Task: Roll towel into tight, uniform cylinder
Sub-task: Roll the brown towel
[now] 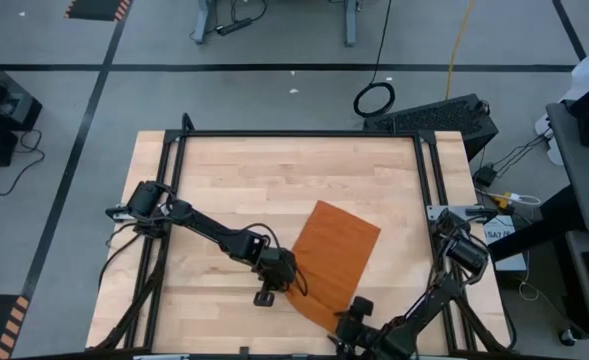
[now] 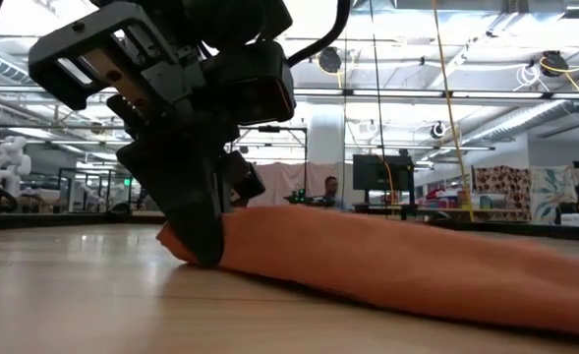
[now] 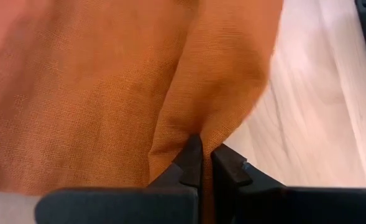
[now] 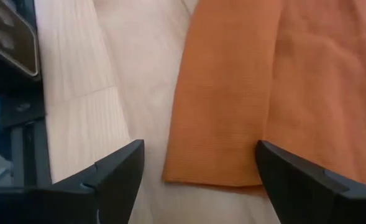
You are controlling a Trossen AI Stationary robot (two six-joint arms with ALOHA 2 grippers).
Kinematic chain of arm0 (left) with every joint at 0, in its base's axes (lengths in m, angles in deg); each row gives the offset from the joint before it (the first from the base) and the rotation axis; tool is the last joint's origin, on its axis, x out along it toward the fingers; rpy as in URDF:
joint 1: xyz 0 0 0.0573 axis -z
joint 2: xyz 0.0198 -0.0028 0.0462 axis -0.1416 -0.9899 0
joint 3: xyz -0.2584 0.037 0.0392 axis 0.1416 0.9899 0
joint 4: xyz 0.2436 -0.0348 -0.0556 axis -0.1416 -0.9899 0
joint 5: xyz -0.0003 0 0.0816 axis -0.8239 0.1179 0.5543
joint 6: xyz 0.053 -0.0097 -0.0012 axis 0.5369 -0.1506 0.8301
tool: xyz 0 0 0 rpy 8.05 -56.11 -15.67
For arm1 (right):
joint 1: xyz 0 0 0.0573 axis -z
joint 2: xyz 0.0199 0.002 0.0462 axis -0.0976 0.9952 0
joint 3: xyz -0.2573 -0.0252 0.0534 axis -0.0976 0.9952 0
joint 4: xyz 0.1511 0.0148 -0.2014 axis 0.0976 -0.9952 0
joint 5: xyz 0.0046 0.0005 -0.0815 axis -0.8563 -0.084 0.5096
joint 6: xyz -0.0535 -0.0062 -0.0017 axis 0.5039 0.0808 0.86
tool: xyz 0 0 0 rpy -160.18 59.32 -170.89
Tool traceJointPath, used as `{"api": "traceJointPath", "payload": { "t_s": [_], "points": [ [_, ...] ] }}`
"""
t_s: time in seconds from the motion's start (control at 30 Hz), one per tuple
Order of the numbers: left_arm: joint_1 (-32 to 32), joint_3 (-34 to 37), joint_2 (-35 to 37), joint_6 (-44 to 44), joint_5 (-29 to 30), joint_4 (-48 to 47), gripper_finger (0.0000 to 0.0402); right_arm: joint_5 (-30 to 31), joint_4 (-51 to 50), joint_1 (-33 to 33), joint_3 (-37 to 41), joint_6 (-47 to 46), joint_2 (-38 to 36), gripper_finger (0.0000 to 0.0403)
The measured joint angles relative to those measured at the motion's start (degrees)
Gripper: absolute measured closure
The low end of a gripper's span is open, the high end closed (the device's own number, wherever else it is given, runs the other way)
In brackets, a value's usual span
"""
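The rust-orange towel (image 1: 336, 258) lies slantwise on the wooden table, mostly flat, with its near end doubled over into a thick edge (image 4: 217, 168). My left gripper (image 1: 271, 288) is at the towel's near left edge and is shut on the cloth (image 3: 206, 146); in the low view it stands on the towel's left end (image 2: 199, 241). My right gripper (image 1: 355, 316) hovers at the towel's near end, open (image 4: 200, 149). Its fingers stand on either side of the doubled edge's corner, and I see no touch. My left gripper pinches a raised fold of the towel (image 3: 195, 127) between its two fingertips, at the cloth's near left edge. The fingers slant down from the table's left side. The fold stands up as a ridge at the tips, and the rest of the towel lies on the table (image 2: 397, 261).
Black frame rails run along the table's sides (image 1: 174, 190) (image 1: 436, 190) and show close by in the wrist views (image 4: 18, 124). Bare wood lies to the far and left of the towel (image 1: 234, 180). The table's near edge is close behind both grippers.
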Motion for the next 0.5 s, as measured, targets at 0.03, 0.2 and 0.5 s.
{"api": "traceJointPath", "payload": {
  "t_s": [0.03,0.2,0.5],
  "points": [
    [0.0,-0.01,0.01,-0.11,0.83,0.01,0.0388,-0.09,0.0,0.27,-0.03,-0.02,0.31,0.0104],
    [-0.51,-0.14,0.18,-0.07,5.82,-1.04,0.0388,1.72,-1.81,2.03,-0.26,1.16,1.67,0.0106],
    [-5.29,-0.38,1.75,-2.99,12.05,-15.98,0.0388,5.95,-10.55,8.69,-0.15,10.07,1.35,0.0106]
  ]
}}
